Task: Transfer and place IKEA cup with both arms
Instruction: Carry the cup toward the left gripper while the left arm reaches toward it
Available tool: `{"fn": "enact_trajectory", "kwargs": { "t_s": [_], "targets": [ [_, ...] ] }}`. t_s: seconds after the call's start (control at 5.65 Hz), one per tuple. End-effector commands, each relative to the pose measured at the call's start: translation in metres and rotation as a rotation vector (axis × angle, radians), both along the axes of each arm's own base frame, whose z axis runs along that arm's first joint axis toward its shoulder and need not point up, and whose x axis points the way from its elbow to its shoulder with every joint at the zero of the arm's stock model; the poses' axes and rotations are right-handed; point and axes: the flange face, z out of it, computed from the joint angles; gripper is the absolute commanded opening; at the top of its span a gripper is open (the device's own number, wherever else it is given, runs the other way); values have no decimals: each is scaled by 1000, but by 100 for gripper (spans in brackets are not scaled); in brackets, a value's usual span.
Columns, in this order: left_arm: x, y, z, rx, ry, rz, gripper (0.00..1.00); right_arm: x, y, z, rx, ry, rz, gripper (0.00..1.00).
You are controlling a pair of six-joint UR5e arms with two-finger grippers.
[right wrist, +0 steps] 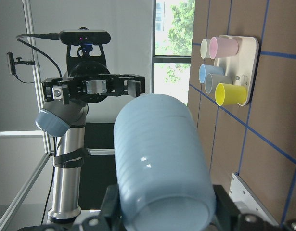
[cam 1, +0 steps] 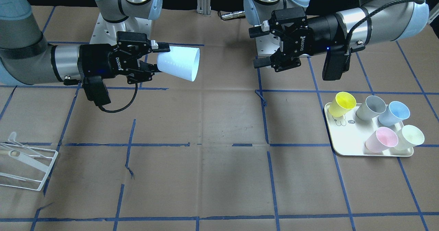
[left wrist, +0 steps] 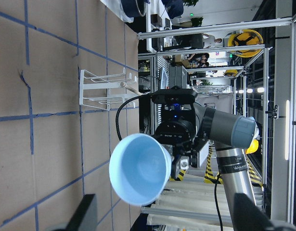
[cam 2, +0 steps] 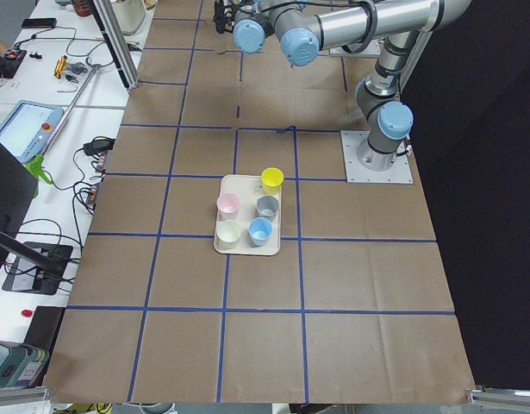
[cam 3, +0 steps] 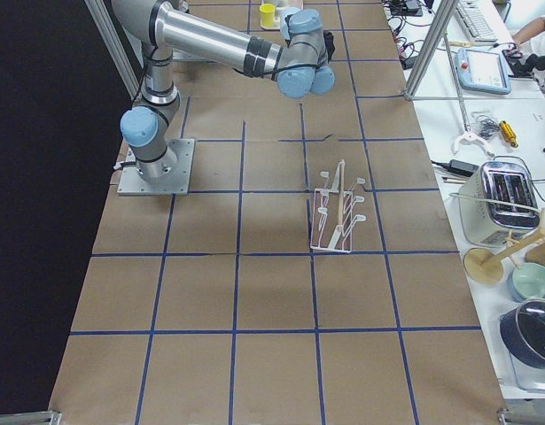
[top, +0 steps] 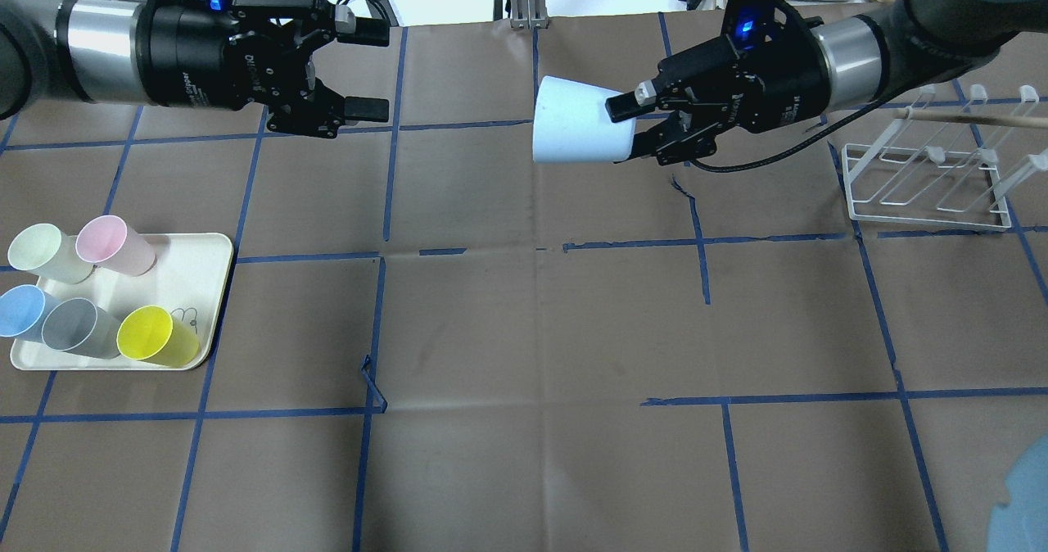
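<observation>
The pale-blue IKEA cup hangs in the air on its side over the far middle of the table, mouth toward my left gripper. My right gripper is shut on its base end; it also shows in the front view with the cup. My left gripper is open and empty, level with the cup and facing its mouth across a clear gap; it also shows in the front view. The left wrist view looks into the cup's mouth. The right wrist view shows the cup's base.
A cream tray at my left holds a second blue cup plus grey, yellow, pink and pale-green cups. A white wire rack stands at my right. Brown paper with blue tape lines covers the table.
</observation>
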Motion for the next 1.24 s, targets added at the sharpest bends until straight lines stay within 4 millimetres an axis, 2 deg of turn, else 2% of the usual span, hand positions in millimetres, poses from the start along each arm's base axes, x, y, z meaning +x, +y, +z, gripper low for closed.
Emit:
{"fn": "enact_trajectory", "kwargs": {
  "t_s": [0.0,0.35,0.53,0.71,0.89,1.06],
  "targets": [
    [-1,-18,-13,-29,34,16,99,51,5,7,12,-40,-52,39],
    [-41,-16,-10,-16,35,-55,99,59,6,8,18,-45,-57,38],
    [-43,-12,-3,-23,33,-57,99,61,7,7,20,-45,-52,38],
    [-46,-8,0,-28,28,-65,91,61,7,7,20,-45,-52,38],
    [-46,-5,4,-38,21,-69,81,61,7,7,20,-45,-52,38],
    [-45,-3,5,-34,11,-72,47,61,7,7,20,-45,-52,38]
  ]
}}
